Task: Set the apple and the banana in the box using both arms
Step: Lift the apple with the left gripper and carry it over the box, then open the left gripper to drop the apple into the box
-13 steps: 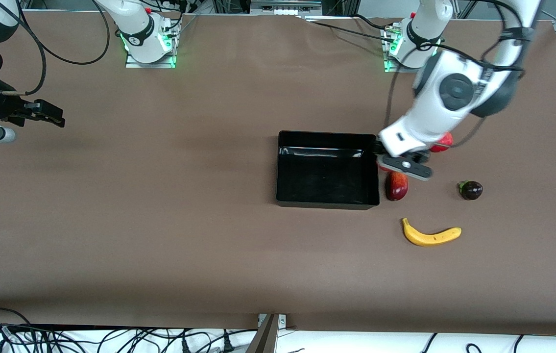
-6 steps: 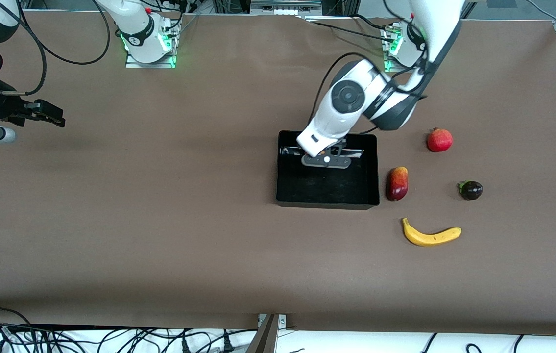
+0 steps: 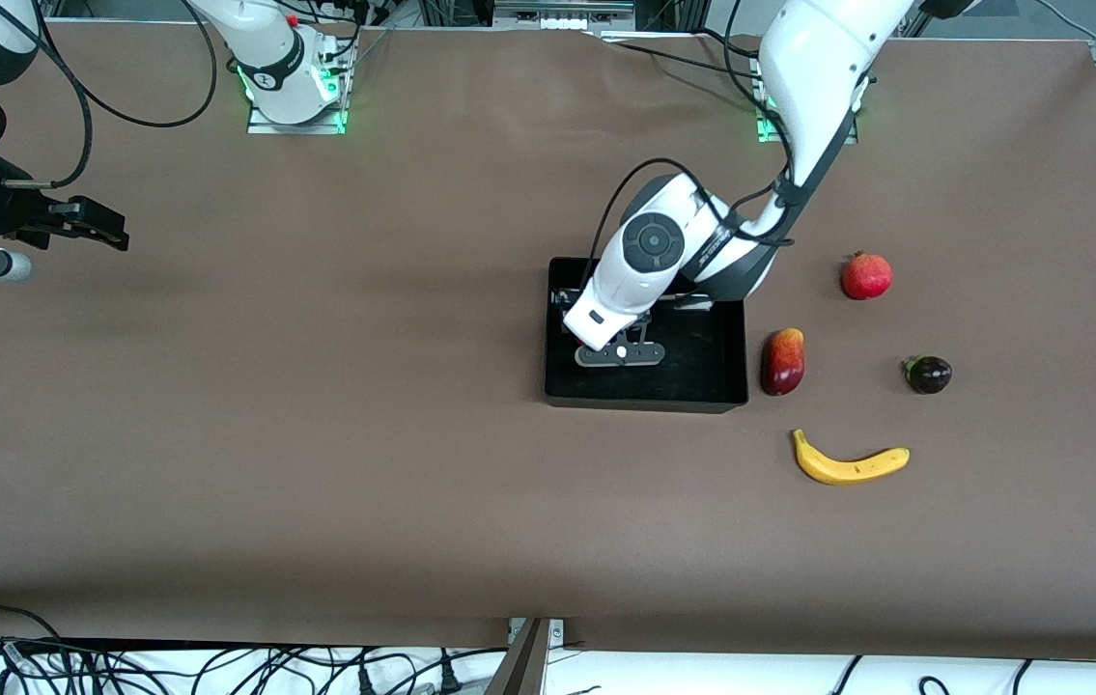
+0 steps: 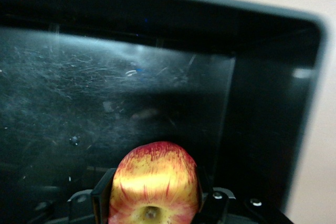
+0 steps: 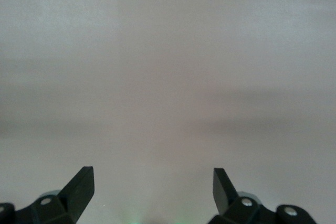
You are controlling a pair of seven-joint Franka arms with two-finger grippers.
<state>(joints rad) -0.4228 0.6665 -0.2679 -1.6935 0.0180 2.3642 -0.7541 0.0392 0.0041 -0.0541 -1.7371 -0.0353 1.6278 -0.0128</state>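
The black box (image 3: 702, 376) sits mid-table. My left gripper (image 3: 617, 353) is down inside it, shut on the apple (image 4: 155, 169), red with yellow streaks, held just above the glossy box floor (image 4: 131, 87). The apple is hidden under the gripper in the front view. The yellow banana (image 3: 852, 465) lies on the table nearer the front camera than the box, toward the left arm's end. My right gripper (image 3: 89, 227) waits open and empty over bare table at the right arm's end; its fingers stand wide apart in the right wrist view (image 5: 152, 182).
An elongated red-and-yellow fruit (image 3: 783, 360) lies right beside the box wall. A red pomegranate (image 3: 866, 276) and a small dark purple fruit (image 3: 929, 374) lie farther toward the left arm's end. Cables hang along the table's front edge.
My left gripper has swung from beside the box, over the elongated fruit, across the wall and down into the box with the apple. The right arm has not moved.
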